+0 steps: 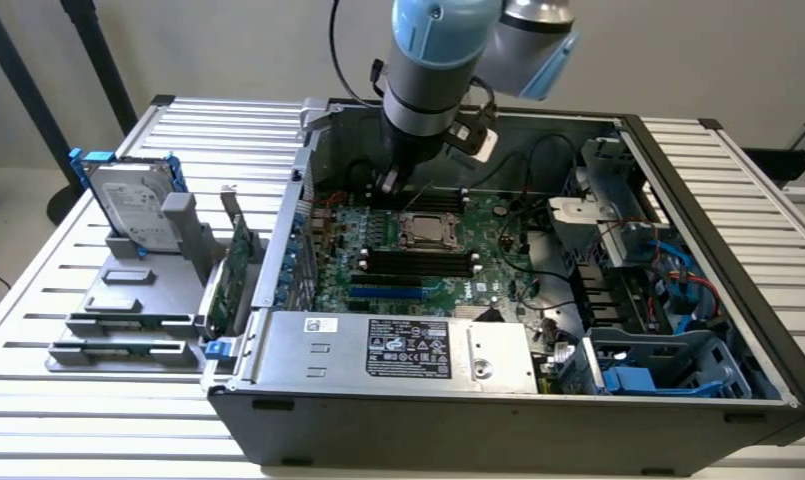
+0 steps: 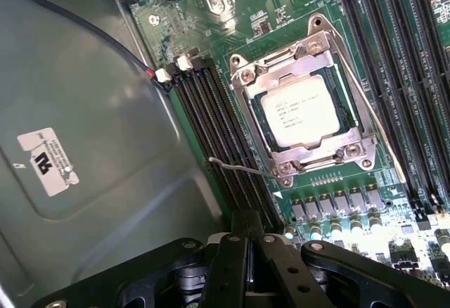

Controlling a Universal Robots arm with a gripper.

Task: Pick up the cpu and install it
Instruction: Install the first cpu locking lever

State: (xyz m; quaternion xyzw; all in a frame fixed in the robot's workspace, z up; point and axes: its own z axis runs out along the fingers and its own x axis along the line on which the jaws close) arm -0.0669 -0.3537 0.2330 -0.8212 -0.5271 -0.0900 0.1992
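A slatted worktop [image 1: 69, 410] carried an open computer case [image 1: 375, 395], with a stand holding a hard drive [image 1: 133, 205] on the exterior view's left. The robot arm [image 1: 429, 70] reached down into the case above the motherboard [image 1: 436, 285]. Its end effector [image 1: 391, 183] [image 2: 247, 218] was closed with nothing held, just beside the socket. The cpu [image 1: 426, 229] [image 2: 301, 114] lay in that socket, inside its metal frame.

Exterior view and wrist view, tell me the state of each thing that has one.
cpu: seated on the motherboard, metal frame around it.
gripper: shut, empty, above the motherboard.
computer case: open, lying on its side.
hard drive: upright in its stand.
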